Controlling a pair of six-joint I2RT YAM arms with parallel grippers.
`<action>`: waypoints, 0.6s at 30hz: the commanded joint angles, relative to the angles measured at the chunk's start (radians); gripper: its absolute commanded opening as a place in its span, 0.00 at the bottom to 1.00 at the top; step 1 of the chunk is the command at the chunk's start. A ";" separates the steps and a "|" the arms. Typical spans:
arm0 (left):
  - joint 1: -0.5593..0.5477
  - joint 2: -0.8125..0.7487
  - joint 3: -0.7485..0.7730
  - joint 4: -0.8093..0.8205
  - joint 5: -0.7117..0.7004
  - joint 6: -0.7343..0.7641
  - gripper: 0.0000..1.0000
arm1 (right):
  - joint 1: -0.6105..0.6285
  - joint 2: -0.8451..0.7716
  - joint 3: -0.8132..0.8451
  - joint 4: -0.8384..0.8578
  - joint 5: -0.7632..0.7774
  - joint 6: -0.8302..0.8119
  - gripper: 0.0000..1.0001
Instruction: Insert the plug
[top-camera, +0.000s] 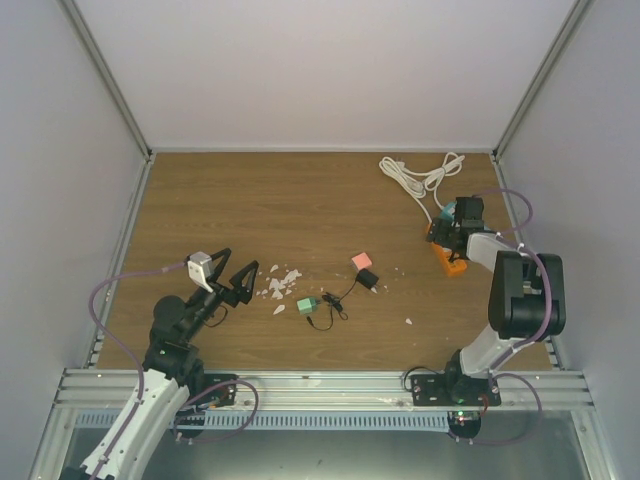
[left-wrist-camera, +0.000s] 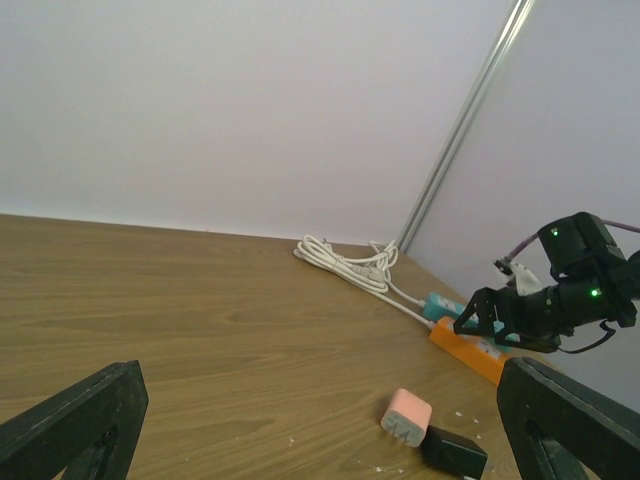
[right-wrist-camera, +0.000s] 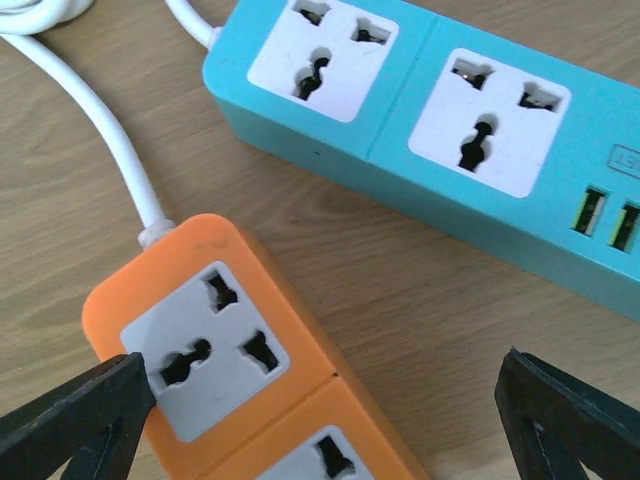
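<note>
Left hand (left-wrist-camera: 320, 425) and right hand (right-wrist-camera: 320, 420) gape empty. The right hovers over the orange strip (right-wrist-camera: 300, 400) while the plug (top-camera: 368, 279) lies ungrasped near frame centre, so a wasted approach is likely.

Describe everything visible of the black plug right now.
The plug is a small, boxy, black piece, plastic by its look, lying flat and free on the wooden table. It sits right beside the pink block, on that block's near side. A thin black cable trails from beside it. Nothing grips it.
</note>
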 joint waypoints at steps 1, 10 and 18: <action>-0.003 -0.011 -0.014 0.034 -0.010 0.008 0.99 | 0.003 0.017 -0.026 0.028 -0.074 -0.031 0.97; -0.004 -0.013 -0.018 0.035 -0.015 0.004 0.99 | 0.038 0.069 0.003 0.016 -0.084 -0.061 0.84; -0.005 -0.018 -0.021 0.032 -0.020 0.002 0.99 | 0.165 0.090 0.046 -0.027 0.055 -0.070 0.34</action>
